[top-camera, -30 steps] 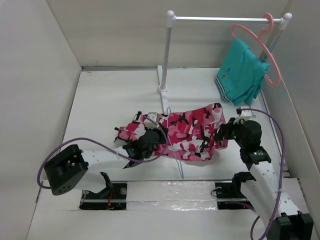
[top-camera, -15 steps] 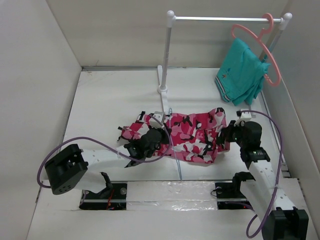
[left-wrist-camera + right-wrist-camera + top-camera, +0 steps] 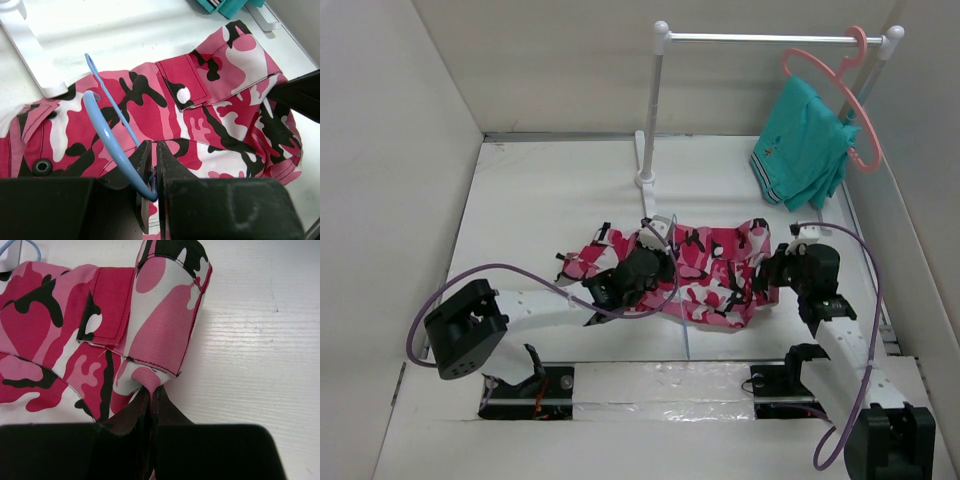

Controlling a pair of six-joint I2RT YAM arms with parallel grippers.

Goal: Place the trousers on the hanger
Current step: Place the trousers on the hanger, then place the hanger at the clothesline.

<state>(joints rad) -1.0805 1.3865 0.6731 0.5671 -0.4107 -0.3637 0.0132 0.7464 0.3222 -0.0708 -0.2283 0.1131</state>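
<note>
Table: a white table (image 3: 550, 190) with white walls at its left, far and right edges; both arm bases are at its near edge.
Trousers: the camouflage trousers (image 3: 710, 268) lie crumpled on the middle of the table, a little closer to the near edge than to the far one, between the two grippers. The print is pink, red, white and black, and a pocket flap and a black button show in the left wrist view.
Hanger: the light-blue wire hanger (image 3: 106, 134) lies with the trousers. Its hook rises over the cloth at the far side of the garment, close to the foot of the rack. One thin wire runs over the cloth towards the near edge of the table (how much of the frame is inside the cloth, I cannot tell).
Left gripper: the left gripper (image 3: 152, 172) is over the left half of the trousers; its jaws are almost together and they pinch the blue wire just under the hook.
Right gripper: the right gripper (image 3: 151, 399) is at the right end of the trousers; its jaws are pressed together on a fold of the cloth, and this fold stands up from the table.
Rack: a white clothes rack (image 3: 655, 100) stands near the far edge.
Other garment: a teal garment (image 3: 805, 145) hangs on a salmon-pink plastic hanger (image 3: 850, 85) at the right end of the rack bar, well apart from the trousers.
</note>
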